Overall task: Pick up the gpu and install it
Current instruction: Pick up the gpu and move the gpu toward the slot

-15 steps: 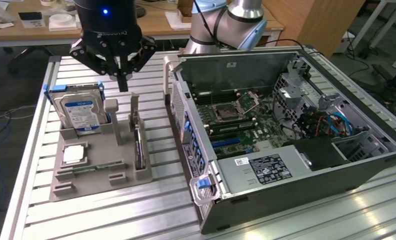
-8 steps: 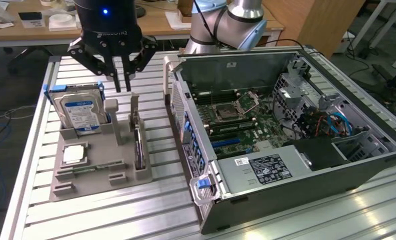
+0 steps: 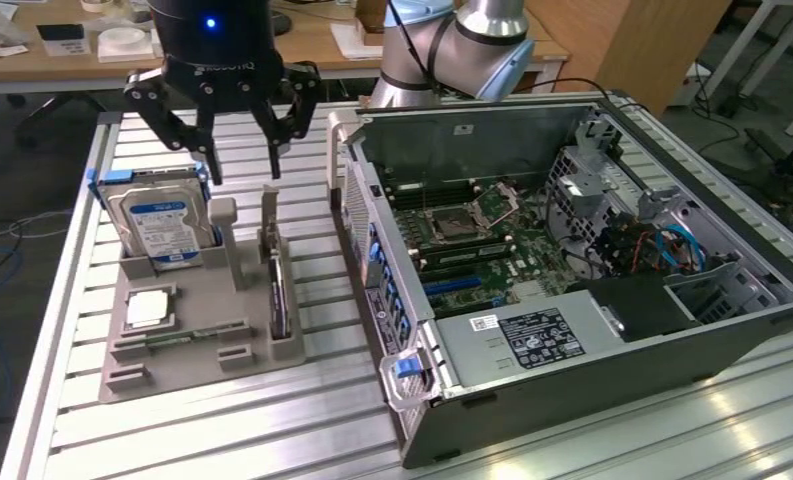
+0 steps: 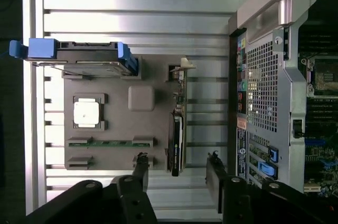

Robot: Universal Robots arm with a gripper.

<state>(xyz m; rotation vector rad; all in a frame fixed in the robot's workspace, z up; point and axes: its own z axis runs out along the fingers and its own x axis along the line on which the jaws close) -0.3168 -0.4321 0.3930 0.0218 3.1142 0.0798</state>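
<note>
The gpu (image 3: 279, 295) is a thin black card standing on edge in a slot at the side of the grey parts tray (image 3: 223, 300) nearest the case, with its silver bracket end up at the far end. In the wrist view the gpu (image 4: 177, 137) lies in line with the gap between my fingers. My gripper (image 3: 245, 165) hangs above the tray's far end, open, with nothing between its fingers. Seen from the wrist, the gripper (image 4: 177, 159) has its two black fingertips either side of the card's near end, apart from it.
An open computer case (image 3: 716, 340) lies on its side at the exterior view's right, motherboard (image 3: 476, 240) exposed. The tray (image 4: 121, 129) also holds a hard drive (image 3: 167, 220) in blue rails, a processor (image 3: 149, 308) and a green memory stick (image 4: 111, 142). The table (image 3: 236, 440) is slatted aluminium.
</note>
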